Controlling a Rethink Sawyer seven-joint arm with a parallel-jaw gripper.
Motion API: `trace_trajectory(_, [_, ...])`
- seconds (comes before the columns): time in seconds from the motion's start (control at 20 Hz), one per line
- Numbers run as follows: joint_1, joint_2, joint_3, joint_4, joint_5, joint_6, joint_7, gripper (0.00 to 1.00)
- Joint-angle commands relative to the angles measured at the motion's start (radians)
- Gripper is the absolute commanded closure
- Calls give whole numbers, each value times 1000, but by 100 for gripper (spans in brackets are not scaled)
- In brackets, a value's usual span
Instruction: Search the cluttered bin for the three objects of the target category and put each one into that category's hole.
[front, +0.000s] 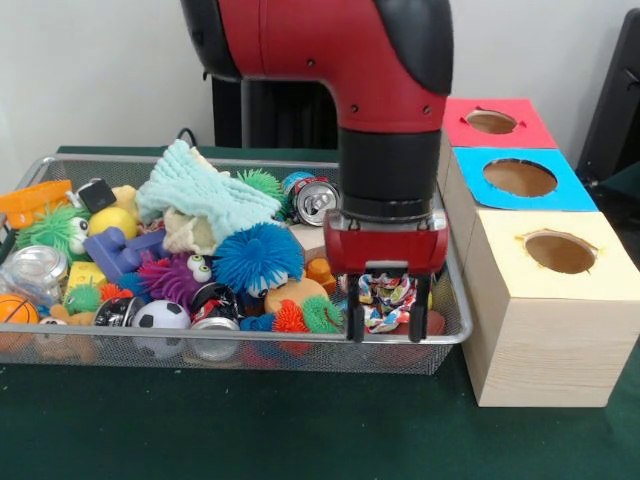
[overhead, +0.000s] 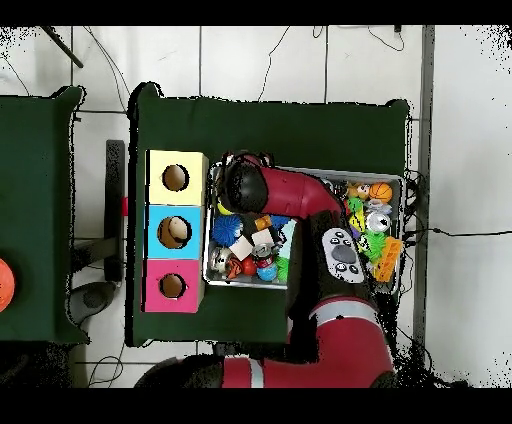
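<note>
Front view, left to right. Wire basket (front: 250, 352) fills the left and centre of the frame, heaped with toys. Far left: orange piece (front: 32, 200), green spiky ball (front: 48, 228), small basketball (front: 16, 309). Left of centre: blue block toy (front: 118, 252), soccer ball (front: 161, 316), purple spiky ball with eyes (front: 172, 278). Centre top: pale green cloth (front: 203, 190) draped over the pile; below it a blue spiky ball (front: 257, 256); a drink can (front: 317, 200) lies behind.

Right of centre: the arm drops into the basket's right end, blocking what lies behind it. Gripper (front: 382, 325) has its jaws parted, one finger on each side of a patterned cloth bundle (front: 388, 300) at the basket's lower right; contact cannot be confirmed.

Right of frame: three boxes beside the basket, each with a round hole: yellow box (front: 590, 290) nearest, blue box (front: 480, 198), red box (front: 535, 130) farthest.
</note>
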Motion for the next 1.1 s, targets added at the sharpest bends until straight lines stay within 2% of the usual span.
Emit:
trace_trajectory(0.05, [1, -97, 20, 52, -10, 166, 76, 0])
trace_trajectory(0.3, [-2, -150, 18, 48, -7, 246, 57, 0])
trace_trajectory(0.45, [12, -145, -23, 40, -25, 298, 61, 0])
trace_trajectory(0.75, [-20, -156, -20, 128, -49, 265, 54, 0])
trace_trajectory(1.1, [-28, -120, -22, 141, -62, 232, 49, 0])
